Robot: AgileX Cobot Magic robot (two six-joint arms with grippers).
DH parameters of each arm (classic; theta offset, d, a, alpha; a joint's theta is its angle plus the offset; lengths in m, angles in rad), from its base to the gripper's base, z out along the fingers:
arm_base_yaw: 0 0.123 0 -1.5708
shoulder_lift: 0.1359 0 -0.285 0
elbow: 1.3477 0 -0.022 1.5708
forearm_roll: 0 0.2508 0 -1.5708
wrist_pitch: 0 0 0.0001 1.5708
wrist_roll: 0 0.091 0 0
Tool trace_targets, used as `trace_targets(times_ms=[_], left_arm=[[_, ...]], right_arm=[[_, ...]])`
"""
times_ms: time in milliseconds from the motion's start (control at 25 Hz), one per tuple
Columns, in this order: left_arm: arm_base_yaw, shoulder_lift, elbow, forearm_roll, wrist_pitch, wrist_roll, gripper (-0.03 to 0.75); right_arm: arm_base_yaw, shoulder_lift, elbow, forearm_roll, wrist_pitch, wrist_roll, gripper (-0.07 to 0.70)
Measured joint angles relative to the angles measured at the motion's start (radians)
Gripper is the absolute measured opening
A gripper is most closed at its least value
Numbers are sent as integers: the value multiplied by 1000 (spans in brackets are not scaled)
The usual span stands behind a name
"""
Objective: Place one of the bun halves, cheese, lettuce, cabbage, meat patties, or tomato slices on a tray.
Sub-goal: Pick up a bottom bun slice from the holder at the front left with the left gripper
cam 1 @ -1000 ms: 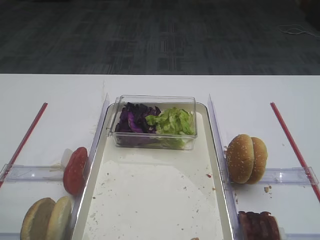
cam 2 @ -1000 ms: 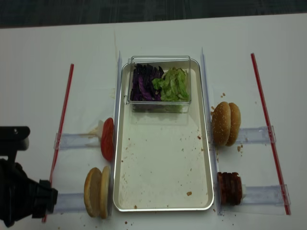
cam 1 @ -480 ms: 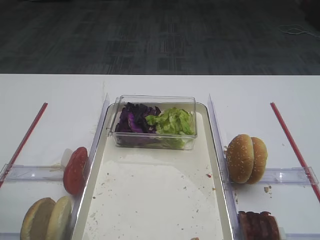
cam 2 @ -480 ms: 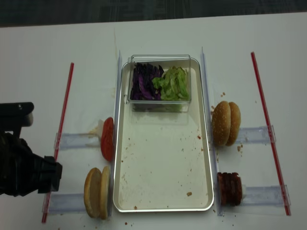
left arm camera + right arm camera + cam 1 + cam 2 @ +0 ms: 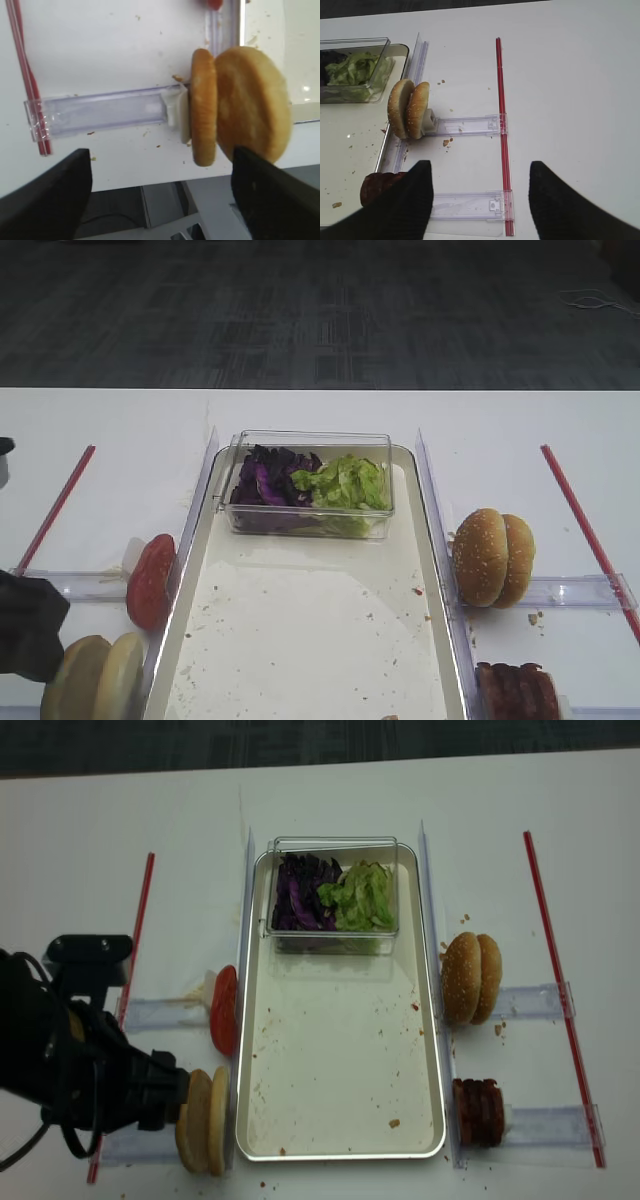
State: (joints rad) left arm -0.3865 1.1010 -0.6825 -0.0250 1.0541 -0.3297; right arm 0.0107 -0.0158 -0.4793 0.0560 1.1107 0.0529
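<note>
Two seedless bun halves point(image 5: 205, 1120) point(image 5: 204, 107) stand on edge left of the tray point(image 5: 340, 1060) point(image 5: 310, 620), near the table's front. My left gripper point(image 5: 160, 200) point(image 5: 165, 1092) is open just beside them; its right finger point(image 5: 270, 200) overlaps the wider half's edge, and nothing is gripped. Tomato slices point(image 5: 224, 1010) point(image 5: 150, 580) stand behind the buns. Cabbage point(image 5: 300, 890) and lettuce point(image 5: 362, 895) fill a clear box at the tray's far end. Meat patties point(image 5: 478, 1112) point(image 5: 377, 185) lie right of the tray. My right gripper point(image 5: 480, 200) is open and empty above a clear rail. Cheese is out of view.
Sesame-seeded bun halves point(image 5: 470, 977) point(image 5: 410, 110) stand on edge right of the tray. Clear plastic rails point(image 5: 155, 1013) point(image 5: 465, 125) and red strips point(image 5: 130, 970) point(image 5: 502, 135) lie on the white table. The table's front edge runs just below the left gripper point(image 5: 150, 180).
My left arm has moved right and forward to the seedless bun halves and now shows at the lower left of the first exterior view. Its jaws stayed open.
</note>
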Motion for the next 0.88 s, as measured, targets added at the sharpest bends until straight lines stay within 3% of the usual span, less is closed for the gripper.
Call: trace_targets(times_ms=[160,440,600,880], left_arm=[[-141,2,-53,35,-3,-130,561],[-283,55,-108,60,-12,-256,561],[-331,154,-139,66,-22,-269,561],[-340,226,-160,69,-63,-278,561]], right_arm=[[0,0,0,0,0,0,464],[0,0,0,0,0,0,464],[0,0,0,0,0,0,464],[0,0,0,0,0,0,464]])
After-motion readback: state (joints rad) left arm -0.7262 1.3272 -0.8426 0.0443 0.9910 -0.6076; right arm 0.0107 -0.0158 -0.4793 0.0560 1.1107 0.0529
